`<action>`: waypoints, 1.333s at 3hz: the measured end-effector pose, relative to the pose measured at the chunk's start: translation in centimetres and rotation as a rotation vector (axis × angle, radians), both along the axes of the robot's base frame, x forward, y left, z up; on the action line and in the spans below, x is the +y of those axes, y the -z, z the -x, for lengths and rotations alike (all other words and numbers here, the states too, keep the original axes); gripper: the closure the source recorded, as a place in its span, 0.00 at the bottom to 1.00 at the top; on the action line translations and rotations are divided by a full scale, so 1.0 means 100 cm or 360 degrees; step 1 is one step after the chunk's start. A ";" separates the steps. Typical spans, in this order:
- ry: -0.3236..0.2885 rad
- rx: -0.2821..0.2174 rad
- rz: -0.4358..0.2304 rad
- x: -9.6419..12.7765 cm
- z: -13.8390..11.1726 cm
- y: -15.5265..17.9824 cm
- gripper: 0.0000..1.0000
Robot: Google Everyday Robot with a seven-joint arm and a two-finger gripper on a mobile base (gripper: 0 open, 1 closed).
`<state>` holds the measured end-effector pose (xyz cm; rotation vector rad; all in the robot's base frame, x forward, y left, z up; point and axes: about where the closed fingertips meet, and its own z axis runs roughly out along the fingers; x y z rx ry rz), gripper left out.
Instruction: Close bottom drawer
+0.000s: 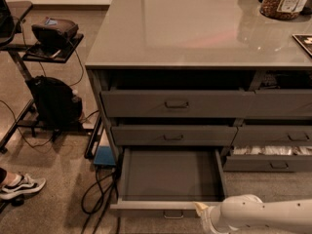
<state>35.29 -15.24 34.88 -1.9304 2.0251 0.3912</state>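
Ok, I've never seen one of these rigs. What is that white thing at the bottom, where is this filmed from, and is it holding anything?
The white tube at the lower right is the robot's arm. The robot is a wheeled machine with one arm that ends in a two-finger gripper, here at the front right corner of the bottom drawer. There is one camera, looking down on a grey cabinet; where it is mounted is not on record. The drawer is pulled out and its tray is bare; the job is to push it shut. Whether the gripper holds anything cannot be made out. On the counter stands a jar. On the floor to the left are a backpack and a shoe.
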 end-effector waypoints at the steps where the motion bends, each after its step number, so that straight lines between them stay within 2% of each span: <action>1: 0.0123 -0.0029 -0.0089 -0.030 0.014 0.055 0.00; 2: 0.0281 -0.0012 -0.0244 -0.055 0.029 0.102 0.00; 3: 0.0385 0.0071 -0.0454 -0.069 0.060 0.154 0.17; 4: 0.0452 0.0125 -0.0616 -0.073 0.073 0.200 0.40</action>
